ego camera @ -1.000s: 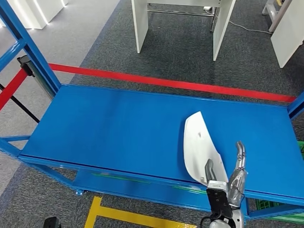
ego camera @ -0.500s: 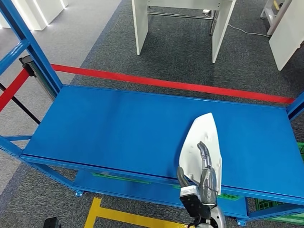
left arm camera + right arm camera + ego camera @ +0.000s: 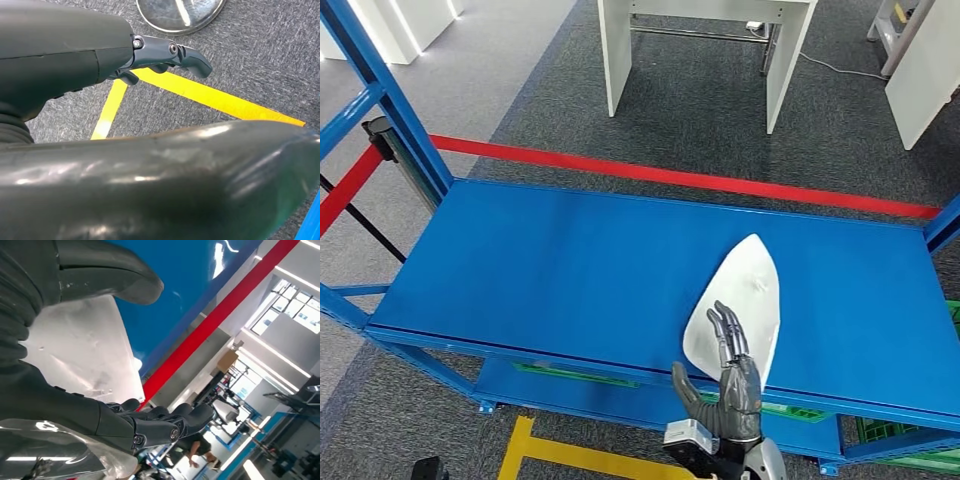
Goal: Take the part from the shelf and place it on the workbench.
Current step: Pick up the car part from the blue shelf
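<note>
You're early in the task: the white part (image 3: pixel 739 300) is on the blue shelf (image 3: pixel 546 270), near its front edge and toward the right end, and nothing has been carried anywhere. Step 1, the pickup, isn't done yet. Your right hand (image 3: pixel 724 375) is at the part's near end, fingers (image 3: pixel 726 335) stretched over its top face, thumb off to the side. The right wrist view shows the part (image 3: pixel 83 355) lying between the thumb and the darker fingers (image 3: pixel 166 422), which look extended, not curled. I'd call that reaching around the part, not a firm hold; whether the fingers touch the surface, I cannot tell.

Left hand (image 3: pixel 113 55): hanging over grey carpet and a yellow floor line (image 3: pixel 211 97), holding nothing; fingers look fairly straight, but the hand is mostly hidden by its own cover, so I cannot tell its state for sure.

Still left: close on the part, lift it off the shelf, turn to the workbench, set it down. A white table (image 3: pixel 697 40) stands beyond the red barrier belt (image 3: pixel 682 178); whether that's the workbench is a guess.

Containers: a green crate corner (image 3: pixel 878 432) shows under the shelf at the right; contents hidden.
</note>
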Robot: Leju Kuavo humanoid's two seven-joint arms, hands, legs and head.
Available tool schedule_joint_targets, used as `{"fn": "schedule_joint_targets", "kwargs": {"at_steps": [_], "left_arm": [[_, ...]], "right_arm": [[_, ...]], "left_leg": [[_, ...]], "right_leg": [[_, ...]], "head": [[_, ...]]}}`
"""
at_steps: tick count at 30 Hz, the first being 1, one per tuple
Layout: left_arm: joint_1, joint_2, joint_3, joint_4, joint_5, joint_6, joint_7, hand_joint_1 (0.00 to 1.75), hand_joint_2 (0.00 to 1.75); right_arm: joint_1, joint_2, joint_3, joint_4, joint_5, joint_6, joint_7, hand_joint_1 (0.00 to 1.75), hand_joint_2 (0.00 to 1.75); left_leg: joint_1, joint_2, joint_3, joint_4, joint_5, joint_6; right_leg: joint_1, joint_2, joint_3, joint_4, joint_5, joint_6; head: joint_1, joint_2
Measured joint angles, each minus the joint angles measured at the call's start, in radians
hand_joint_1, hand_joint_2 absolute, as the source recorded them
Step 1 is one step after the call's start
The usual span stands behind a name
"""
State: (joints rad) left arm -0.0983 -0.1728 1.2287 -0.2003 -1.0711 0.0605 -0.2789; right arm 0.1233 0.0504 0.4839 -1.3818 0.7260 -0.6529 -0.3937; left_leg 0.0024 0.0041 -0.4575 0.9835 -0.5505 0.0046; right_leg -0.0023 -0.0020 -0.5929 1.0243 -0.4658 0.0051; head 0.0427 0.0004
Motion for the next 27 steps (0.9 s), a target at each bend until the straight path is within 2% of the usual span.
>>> {"fn": "schedule_joint_targets", "kwargs": {"at_steps": [5,12,18,23,27], "left_arm": [[0.0,0.0,0.0,0.0,-0.001,0.003,0.0,0.0,0.0],[0.001,0.0,0.0,0.0,0.003,0.006,0.0,0.0,0.0],[0.001,0.0,0.001,0.0,0.006,0.012,0.0,0.0,0.0],[0.002,0.0,0.001,0.0,0.01,0.013,0.0,0.0,0.0],[0.002,-0.001,0.001,0.0,0.019,0.016,0.0,0.0,0.0]], "right_arm": [[0.015,0.005,-0.014,-0.021,0.094,0.0,-0.031,0.0,1.75],[0.056,0.04,-0.067,-0.082,0.179,0.0,-0.109,0.0,1.75],[0.117,0.099,-0.129,-0.191,0.248,0.0,-0.214,0.0,1.75],[0.148,0.153,-0.191,-0.248,0.241,0.0,-0.285,0.0,1.75],[0.158,0.203,-0.273,-0.275,0.212,0.0,-0.301,0.0,1.75]], "left_leg": [[0.0,0.0,0.0,0.0,0.0,0.0],[0.0,0.0,0.0,0.0,0.0,0.0],[0.0,0.0,0.001,0.0,0.0,0.0],[0.0,0.0,0.001,0.0,0.0,0.0],[0.0,0.0,0.001,0.0,0.0,0.0]], "right_leg": [[0.0,0.0,0.0,0.0,0.0,0.0],[0.0,0.0,0.0,0.0,0.0,0.0],[0.0,0.0,0.0,0.0,0.0,0.0],[0.0,0.0,0.001,0.0,0.0,0.0],[0.0,0.0,0.001,0.0,0.0,0.0]], "head": [[0.0,0.0],[0.0,0.0],[0.0,0.0],[0.0,0.0],[0.0,0.0]]}}
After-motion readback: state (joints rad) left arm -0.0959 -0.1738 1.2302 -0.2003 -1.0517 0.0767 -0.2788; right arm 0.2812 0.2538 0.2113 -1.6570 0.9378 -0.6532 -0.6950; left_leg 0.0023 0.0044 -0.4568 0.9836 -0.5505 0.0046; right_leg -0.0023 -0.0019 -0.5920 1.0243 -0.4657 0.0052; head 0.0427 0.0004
